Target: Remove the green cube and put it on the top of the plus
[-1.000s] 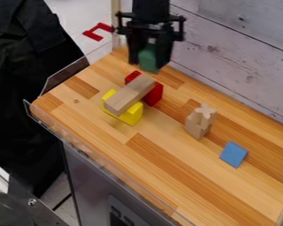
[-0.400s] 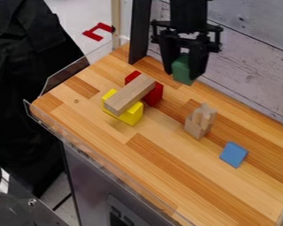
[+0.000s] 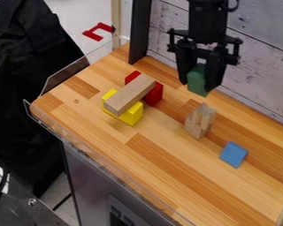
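While the green block (image 3: 196, 81), somewhat taller than wide, hangs clear of the plus, its long axis looks near upright. Block clamped between the two fingers of the black gripper (image 3: 198, 84), one finger to each side, its lower end poking out beneath. Key relation: the pale wooden plus-shaped piece (image 3: 203, 115) lies just below the block in the camera view and a touch to the right, its top facing up. Judgement: carrying step; the move calls for a short shift toward the camera side, then a lowering with the block kept upright. Small perch, so an off-centre release could tip block or plus.

Farther out, left of the plus: a brown wooden plank (image 3: 130, 94) lying across a yellow notched block (image 3: 131, 114) and a red block (image 3: 154, 95). On the plus's other side, a flat blue piece (image 3: 234, 154) on the wooden tabletop (image 3: 167, 172).
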`<state>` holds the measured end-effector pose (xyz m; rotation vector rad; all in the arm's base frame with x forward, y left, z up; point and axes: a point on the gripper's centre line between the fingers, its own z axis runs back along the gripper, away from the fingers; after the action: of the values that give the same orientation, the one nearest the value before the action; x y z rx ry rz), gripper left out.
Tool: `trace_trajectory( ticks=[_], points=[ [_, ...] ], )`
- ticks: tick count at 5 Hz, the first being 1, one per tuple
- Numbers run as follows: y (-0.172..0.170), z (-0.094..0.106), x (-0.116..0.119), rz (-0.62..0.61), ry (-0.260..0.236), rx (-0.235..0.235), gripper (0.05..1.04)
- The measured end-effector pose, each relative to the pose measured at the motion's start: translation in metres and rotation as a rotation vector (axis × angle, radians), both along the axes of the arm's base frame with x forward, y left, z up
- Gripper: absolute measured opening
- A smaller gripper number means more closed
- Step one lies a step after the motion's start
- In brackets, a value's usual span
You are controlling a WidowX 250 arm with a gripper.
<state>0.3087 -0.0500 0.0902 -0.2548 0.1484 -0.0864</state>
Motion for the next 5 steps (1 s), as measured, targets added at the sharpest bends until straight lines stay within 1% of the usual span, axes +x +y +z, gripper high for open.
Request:
trace_trajectory(
  ticks=[2, 4, 5],
  points=[
    [-0.008, -0.012, 0.000, -0.031, 0.052, 0.030, 0.563],
    [-0.006, -0.019, 0.004, -0.037, 0.075, 0.045, 0.563],
    [-0.006, -0.021, 0.004, -0.038, 0.079, 0.040, 0.563]
  ],
)
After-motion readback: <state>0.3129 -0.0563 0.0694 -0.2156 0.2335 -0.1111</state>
